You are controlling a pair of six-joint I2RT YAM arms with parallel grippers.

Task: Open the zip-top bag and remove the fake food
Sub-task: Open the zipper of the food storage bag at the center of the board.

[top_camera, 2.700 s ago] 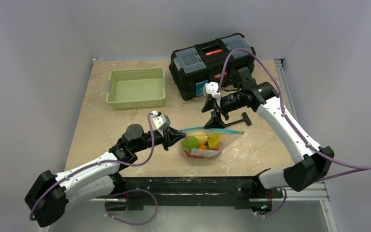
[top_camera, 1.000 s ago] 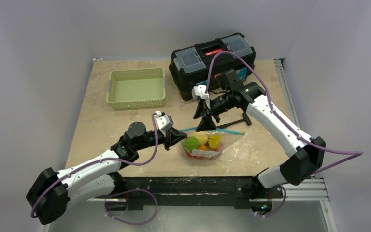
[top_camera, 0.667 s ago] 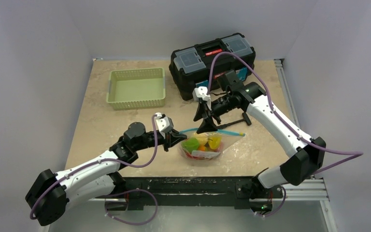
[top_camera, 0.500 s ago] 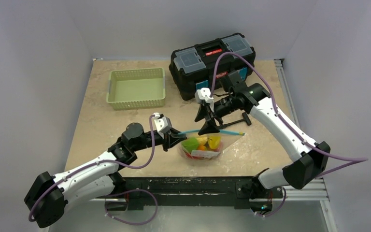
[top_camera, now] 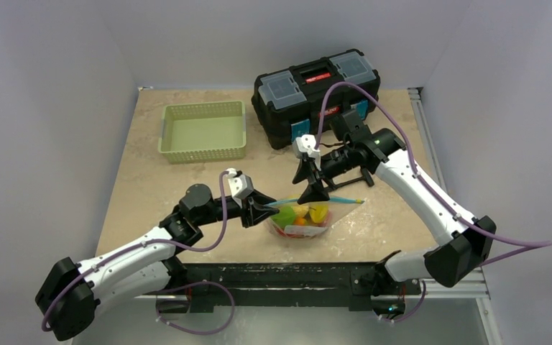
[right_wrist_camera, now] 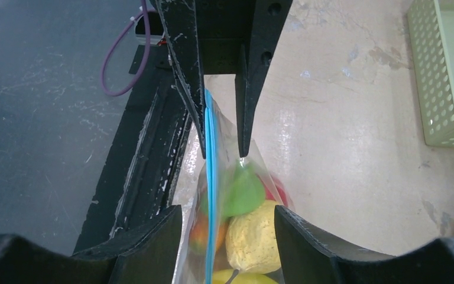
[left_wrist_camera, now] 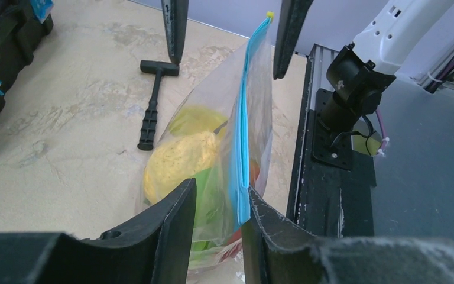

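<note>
The zip-top bag [top_camera: 309, 224] stands near the table's front edge with its teal zip strip [top_camera: 333, 198] uppermost. The fake food [top_camera: 298, 213] fills it: green, yellow, orange and red pieces. My left gripper [top_camera: 262, 208] is at the strip's left end, open. In the left wrist view the strip [left_wrist_camera: 245, 130] runs between the fingers and lies against the right one [left_wrist_camera: 272, 236]. My right gripper [top_camera: 313, 192] points mostly sideways, tilted somewhat down, over the middle of the strip, open. In the right wrist view its fingers [right_wrist_camera: 153, 242] stand apart on either side of the bag [right_wrist_camera: 236, 195].
A green basket [top_camera: 203, 152] sits at the back left and a black toolbox [top_camera: 316, 83] at the back right. A black hammer [top_camera: 363, 176] lies just behind the bag. The table's front rail [left_wrist_camera: 313, 136] runs close beside the bag.
My left gripper's jaws have parted and let go of the strip's end. The right gripper has shifted slightly toward the table's front over the strip.
</note>
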